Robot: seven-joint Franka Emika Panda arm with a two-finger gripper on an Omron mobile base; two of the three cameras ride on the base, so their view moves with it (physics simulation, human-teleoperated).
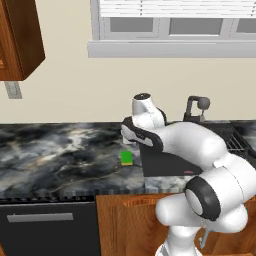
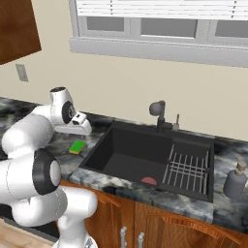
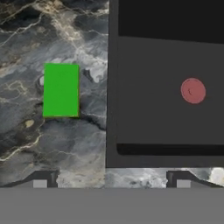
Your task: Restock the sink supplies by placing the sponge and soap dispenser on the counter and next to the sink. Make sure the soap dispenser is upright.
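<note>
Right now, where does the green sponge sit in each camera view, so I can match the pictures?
Left base view: sponge at centre, on the counter, left of the arm.
Right base view: sponge left of centre, beside the sink's left rim.
Hand view: sponge upper left, flat on the counter.
Shared landmark: the sink, right of the sponge in all three.

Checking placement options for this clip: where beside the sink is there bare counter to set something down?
Bare counter runs wide from the sponge toward the wall and away from the sink. The strip between sponge and sink rim is narrow. On the sink's other side, the soap dispenser stands upright, with bare stone around it.
</note>
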